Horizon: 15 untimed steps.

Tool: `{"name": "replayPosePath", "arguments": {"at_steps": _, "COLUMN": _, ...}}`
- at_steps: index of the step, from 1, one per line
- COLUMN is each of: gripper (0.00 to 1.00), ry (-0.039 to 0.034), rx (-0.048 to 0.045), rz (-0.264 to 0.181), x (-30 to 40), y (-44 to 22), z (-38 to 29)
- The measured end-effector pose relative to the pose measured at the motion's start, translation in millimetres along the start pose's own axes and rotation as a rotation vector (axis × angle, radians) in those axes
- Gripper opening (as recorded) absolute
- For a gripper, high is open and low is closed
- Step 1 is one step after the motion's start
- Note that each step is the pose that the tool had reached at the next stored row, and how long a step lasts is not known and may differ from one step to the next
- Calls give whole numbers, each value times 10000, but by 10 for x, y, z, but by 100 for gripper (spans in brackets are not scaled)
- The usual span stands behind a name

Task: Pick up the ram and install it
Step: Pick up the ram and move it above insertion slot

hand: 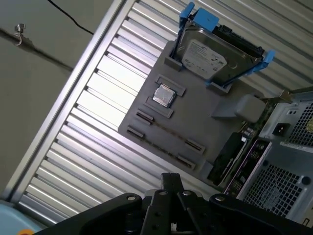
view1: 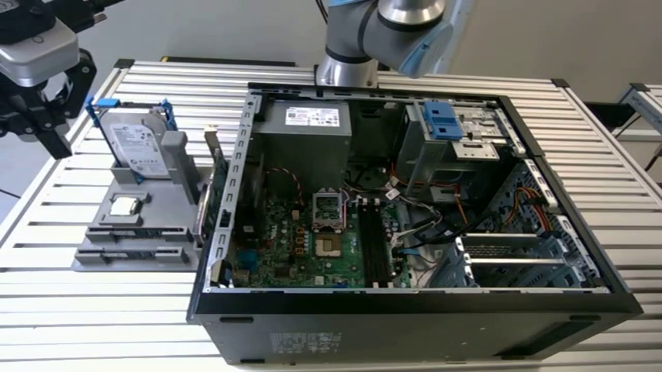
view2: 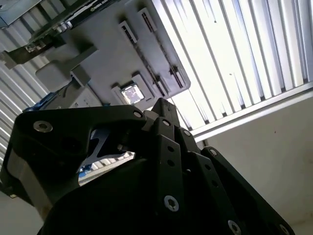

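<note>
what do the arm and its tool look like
The arm is silvery grey metal with a rounded joint and a light blue cap. The tool is matte black, built of flat angular link bars joined by round silver screws, as seen in both wrist views.

An open black computer case (view1: 414, 318) lay on the slatted metal counter (view1: 93, 325), taking up the centre and right of the exterior view, with its green motherboard (view1: 300, 248) and grey power supply (view1: 305, 139) exposed. On the exterior view's left, just beside the case, sat a grey holder (view1: 129, 252) carrying an upright silver hard drive (view1: 139, 143) in blue clips and a small square processor chip (view1: 124, 206)
</note>
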<state>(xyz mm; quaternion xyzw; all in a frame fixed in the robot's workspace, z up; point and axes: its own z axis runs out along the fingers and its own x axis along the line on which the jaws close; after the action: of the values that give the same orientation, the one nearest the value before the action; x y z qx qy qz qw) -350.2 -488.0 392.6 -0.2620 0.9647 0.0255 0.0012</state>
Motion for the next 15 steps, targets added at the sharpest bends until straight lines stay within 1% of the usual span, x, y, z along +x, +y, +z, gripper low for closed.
{"name": "replayPosePath", "arguments": {"at_steps": 7, "gripper": 0, "ry": 25, "rx": -1, "rz": -435, "x": 4, "y": 3, "z": 0}}
{"name": "replayPosePath", "arguments": {"at_steps": 15, "gripper": 0, "ry": 49, "rx": 14, "rz": -692, "x": 23, "y": 13, "z": 0}}
